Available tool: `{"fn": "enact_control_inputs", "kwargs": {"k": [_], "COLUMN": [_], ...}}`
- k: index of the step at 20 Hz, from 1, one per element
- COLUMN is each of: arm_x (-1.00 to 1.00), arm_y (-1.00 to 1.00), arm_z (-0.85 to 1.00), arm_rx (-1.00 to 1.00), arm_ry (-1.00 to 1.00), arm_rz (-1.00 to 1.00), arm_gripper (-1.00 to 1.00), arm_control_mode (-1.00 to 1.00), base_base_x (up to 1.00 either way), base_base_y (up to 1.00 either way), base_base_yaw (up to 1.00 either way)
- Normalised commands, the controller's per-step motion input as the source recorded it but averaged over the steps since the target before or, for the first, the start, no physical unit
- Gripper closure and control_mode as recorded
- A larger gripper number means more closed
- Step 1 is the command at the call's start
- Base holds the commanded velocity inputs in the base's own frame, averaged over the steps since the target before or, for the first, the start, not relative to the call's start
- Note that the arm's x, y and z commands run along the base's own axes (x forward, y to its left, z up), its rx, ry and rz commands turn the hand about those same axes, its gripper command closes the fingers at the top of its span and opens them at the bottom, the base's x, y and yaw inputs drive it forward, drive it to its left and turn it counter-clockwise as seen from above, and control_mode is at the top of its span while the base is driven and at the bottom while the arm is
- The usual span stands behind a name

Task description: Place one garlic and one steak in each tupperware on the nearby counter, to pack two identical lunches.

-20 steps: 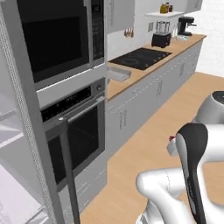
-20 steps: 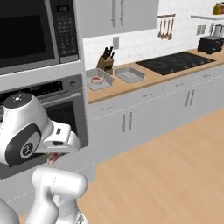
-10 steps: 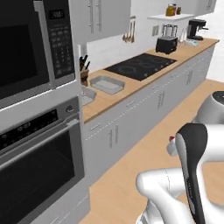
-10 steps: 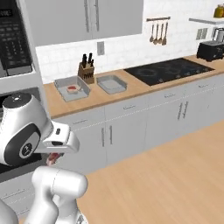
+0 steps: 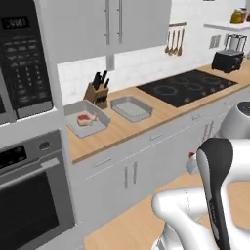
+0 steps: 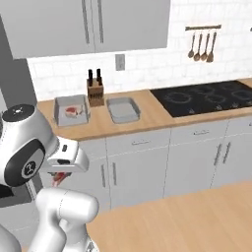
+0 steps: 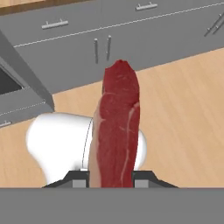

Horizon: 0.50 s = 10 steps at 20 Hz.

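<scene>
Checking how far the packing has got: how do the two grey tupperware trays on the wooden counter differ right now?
The left grey tupperware tray holds a red steak piece; the right grey tupperware tray looks empty. The left one sits left of the knife block, the right one to its right, nearer the black cooktop. Both are shallow, lidless, rectangular and rest on the wooden counter.

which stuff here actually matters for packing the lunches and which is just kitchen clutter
Part of the job:
- long steak, gripped in the hand
- left tupperware, holding the other steak
- right tupperware, nothing visible in it
- counter

Just lying about:
- knife block
- cooktop
- hanging utensils
- toaster
- wall oven
</scene>
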Motion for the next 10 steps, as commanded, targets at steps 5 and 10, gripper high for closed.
{"fn": "enact_control_inputs", "kwargs": {"k": [5, 10], "arm_x": [0.0, 0.0], "arm_y": [0.0, 0.0], "arm_z": [0.0, 0.0], "arm_rx": [0.0, 0.0], "arm_ry": [0.0, 0.0], "arm_rz": [0.0, 0.0], "arm_gripper": [1.0, 1.0], "arm_control_mode": [1.0, 1.0], "base_base_x": [1.0, 1.0], "base_base_y": [-0.61, -0.59], "base_base_yaw": [0.46, 0.48]}}
